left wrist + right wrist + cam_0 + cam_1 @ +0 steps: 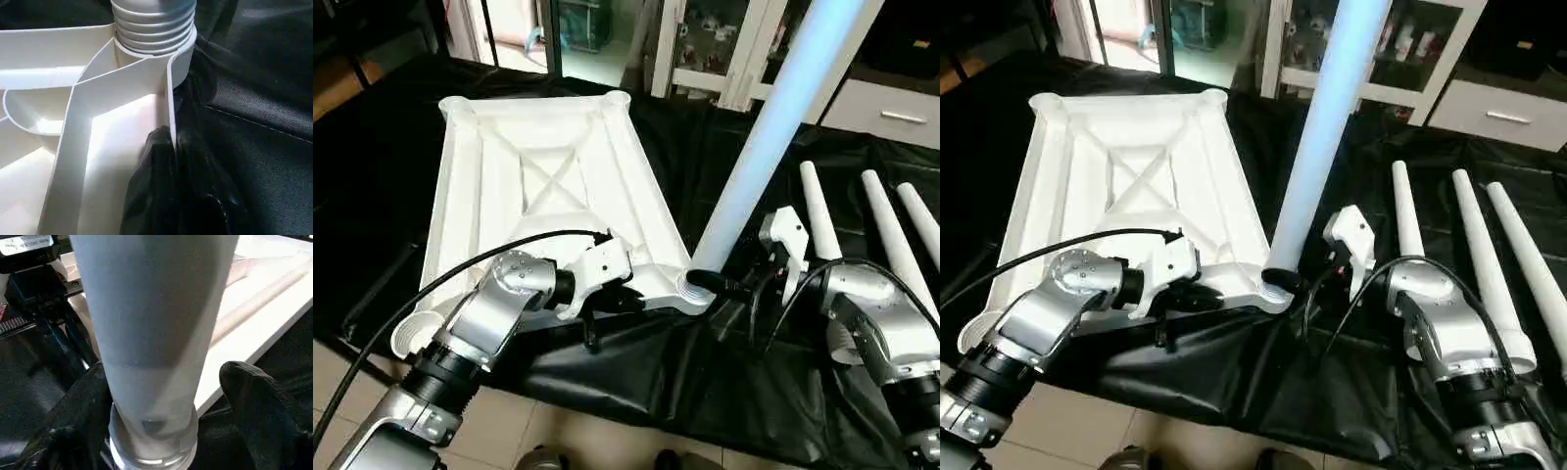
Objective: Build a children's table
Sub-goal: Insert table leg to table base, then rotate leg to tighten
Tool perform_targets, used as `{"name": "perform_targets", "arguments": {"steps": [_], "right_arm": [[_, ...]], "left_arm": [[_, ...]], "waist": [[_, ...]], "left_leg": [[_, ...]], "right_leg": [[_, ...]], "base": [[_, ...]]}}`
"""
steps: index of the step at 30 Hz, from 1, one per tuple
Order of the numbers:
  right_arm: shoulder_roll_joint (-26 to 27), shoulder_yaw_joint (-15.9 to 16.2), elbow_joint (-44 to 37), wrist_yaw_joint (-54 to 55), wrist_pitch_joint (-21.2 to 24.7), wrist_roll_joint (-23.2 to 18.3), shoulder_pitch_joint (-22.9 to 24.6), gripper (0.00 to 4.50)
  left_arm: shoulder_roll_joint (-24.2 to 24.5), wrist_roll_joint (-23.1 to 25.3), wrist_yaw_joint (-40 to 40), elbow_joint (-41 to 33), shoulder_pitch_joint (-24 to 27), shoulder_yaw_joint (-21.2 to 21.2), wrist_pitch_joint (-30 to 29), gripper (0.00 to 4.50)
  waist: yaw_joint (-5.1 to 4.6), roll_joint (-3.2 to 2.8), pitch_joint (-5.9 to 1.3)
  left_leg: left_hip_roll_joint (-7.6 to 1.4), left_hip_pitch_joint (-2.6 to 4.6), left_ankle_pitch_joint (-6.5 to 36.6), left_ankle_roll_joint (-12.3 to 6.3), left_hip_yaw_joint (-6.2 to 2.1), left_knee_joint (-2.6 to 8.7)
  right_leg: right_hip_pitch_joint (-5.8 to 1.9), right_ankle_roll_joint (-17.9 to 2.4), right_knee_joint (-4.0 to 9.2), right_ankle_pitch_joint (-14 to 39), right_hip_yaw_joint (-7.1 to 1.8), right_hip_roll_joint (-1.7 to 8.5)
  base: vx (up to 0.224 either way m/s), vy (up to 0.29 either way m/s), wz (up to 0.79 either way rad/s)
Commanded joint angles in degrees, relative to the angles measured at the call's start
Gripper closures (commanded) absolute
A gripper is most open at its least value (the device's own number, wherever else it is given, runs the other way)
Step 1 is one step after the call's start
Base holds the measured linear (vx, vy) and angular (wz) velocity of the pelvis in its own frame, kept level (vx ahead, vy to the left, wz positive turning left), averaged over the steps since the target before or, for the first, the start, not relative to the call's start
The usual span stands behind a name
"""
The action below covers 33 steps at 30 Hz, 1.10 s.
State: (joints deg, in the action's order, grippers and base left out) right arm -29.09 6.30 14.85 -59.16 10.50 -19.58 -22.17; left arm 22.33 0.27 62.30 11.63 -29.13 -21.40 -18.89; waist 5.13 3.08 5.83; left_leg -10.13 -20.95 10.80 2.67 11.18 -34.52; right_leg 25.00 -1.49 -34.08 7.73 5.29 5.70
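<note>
my left end effector (607, 294) pinches the tabletop (499, 166) rim; my wrist view reveals leg (154, 19) threads; right end effector (156, 396) straddles it, released.

The table top (548, 186) is white throughout, and an X-shaped rib pattern is shown on its upturned underside. The upright leg (773, 137) is white with a pale bluish tint, and grey threaded rings are seen at its base. The three lying legs (1489, 264) are plain white. The counter (724, 382) is covered in glossy black sheeting. The forearms (484, 323) are finished in silver, and the fingers (156, 196) are black. The floor (1077, 421) is tiled in beige.
</note>
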Motion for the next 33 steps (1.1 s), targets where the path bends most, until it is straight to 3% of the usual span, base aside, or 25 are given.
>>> {"name": "perform_targets", "arguments": {"steps": [1,14,23,26,27,30,32,33], "right_arm": [[0.2,-0.3,1.0,-0.9,-0.9,0.3,-0.6,1.26],[0.8,1.0,4.7,-3.6,-2.8,2.0,-1.7,2.46],[2.3,1.6,5.7,-1.4,-3.2,3.1,-1.3,2.57],[2.9,1.4,5.6,-0.1,-2.5,3.3,-1.0,2.57],[5.0,1.0,5.6,5.5,-0.3,4.9,-0.3,2.57],[9.2,0.2,6.1,15.7,2.8,7.1,0.2,2.58],[10.9,-0.3,6.3,19.0,3.7,7.4,0.3,2.58],[14.7,-1.6,6.7,25.2,5.5,7.4,0.2,2.59]], "left_arm": [[-0.9,-1.9,1.0,-2.2,0.7,-0.6,0.8,4.5],[-1.0,-1.5,1.0,-1.2,0.2,-0.8,0.9,4.5],[-1.1,-1.2,0.4,-0.7,0.0,-0.7,0.6,4.5],[-1.5,-1.2,-0.1,-0.2,-0.3,-0.5,0.2,4.5],[-3.3,-0.8,-2.8,1.8,-1.7,0.2,-1.5,4.5],[-6.7,0.2,-8.0,5.9,-4.8,1.5,-3.9,4.5],[-7.9,0.6,-10.0,7.3,-5.9,2.0,-4.5,4.5],[-10.6,0.8,-13.5,10.3,-8.4,3.2,-5.1,4.5]], "waist": [[0.08,0.99,-5.32],[0.14,1.01,-5.56],[-0.01,1.06,-5.4],[-0.07,1.04,-5.34],[-0.17,1.05,-5.25],[-0.44,1.12,-5.0],[-0.63,1.09,-5.03],[-0.81,1.31,-5.09]], "left_leg": [[-2.96,0.31,8.8,-4.06,-1.17,3.83],[-2.93,0.26,7.6,-4.54,-1.18,3.67],[-2.95,0.32,8.7,-4.07,-1.23,3.78],[-2.93,0.36,9.5,-3.66,-1.25,3.85],[-2.91,0.31,9.9,-3.33,-1.29,3.93],[-2.7,0.23,11.3,-1.69,-1.49,4.15],[-2.58,0.64,12.9,-0.75,-1.53,4.1],[-2.45,0.52,13.6,-0.36,-1.76,4.18]], "right_leg": [[-3.83,-9.2,3.82,20.3,-3.08,3.52],[-3.97,-10.8,3.31,16.8,-3.06,3.39],[-3.9,-10.6,3.5,17.6,-3.04,3.34],[-3.86,-10.1,3.7,18.8,-3.01,3.34],[-3.85,-9.7,3.82,19.7,-2.99,3.32],[-3.8,-7.2,4.61,25.2,-2.77,3.35],[-3.36,-6.0,5.13,28.1,-2.65,3.36],[-3.55,-4.8,5.41,29.9,-2.41,3.47]], "base": [[0.0,0.0,0.0],[0.0,0.0,0.0],[0.0,0.0,0.0],[0.0,0.0,0.0],[0.0,0.0,0.0],[0.0,0.0,0.0],[0.0,0.0,0.0],[0.0,0.0,0.0]]}}
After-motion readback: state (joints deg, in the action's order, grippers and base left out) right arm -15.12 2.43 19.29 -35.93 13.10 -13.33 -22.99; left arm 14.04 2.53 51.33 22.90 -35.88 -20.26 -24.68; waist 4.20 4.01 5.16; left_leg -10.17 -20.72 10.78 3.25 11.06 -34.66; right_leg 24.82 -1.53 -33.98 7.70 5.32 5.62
